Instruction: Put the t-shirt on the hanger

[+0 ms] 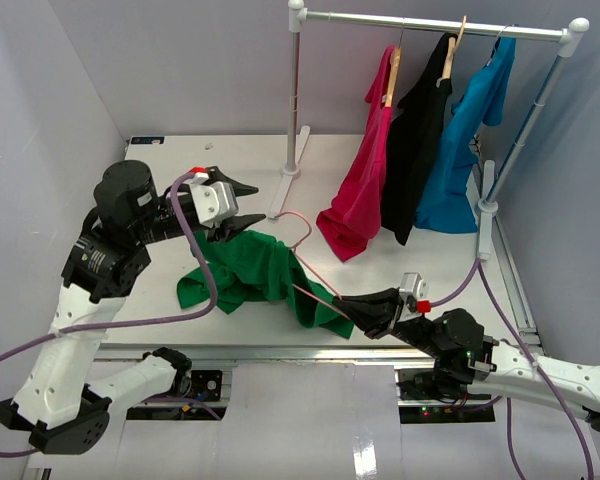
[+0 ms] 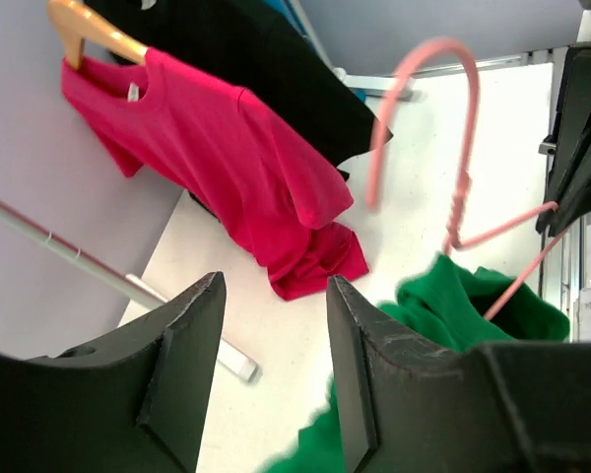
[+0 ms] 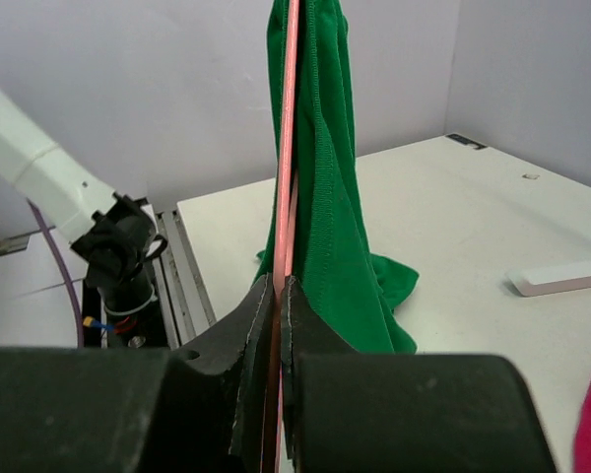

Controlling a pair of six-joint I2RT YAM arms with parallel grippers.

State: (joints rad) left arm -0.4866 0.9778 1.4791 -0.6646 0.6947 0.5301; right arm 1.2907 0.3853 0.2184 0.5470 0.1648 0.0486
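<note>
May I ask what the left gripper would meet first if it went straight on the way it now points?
Probably the hem of the magenta-red cloth shirt, framed between the fingers of the open left gripper; depth is unclear, and the thin pale pink wire hanger sits off right.

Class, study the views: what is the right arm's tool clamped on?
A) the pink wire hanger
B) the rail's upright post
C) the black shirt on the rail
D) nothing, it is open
A: in the right wrist view the right tool is shut on the thin wire of the pink wire hanger, with the green t-shirt draped along it.
</note>
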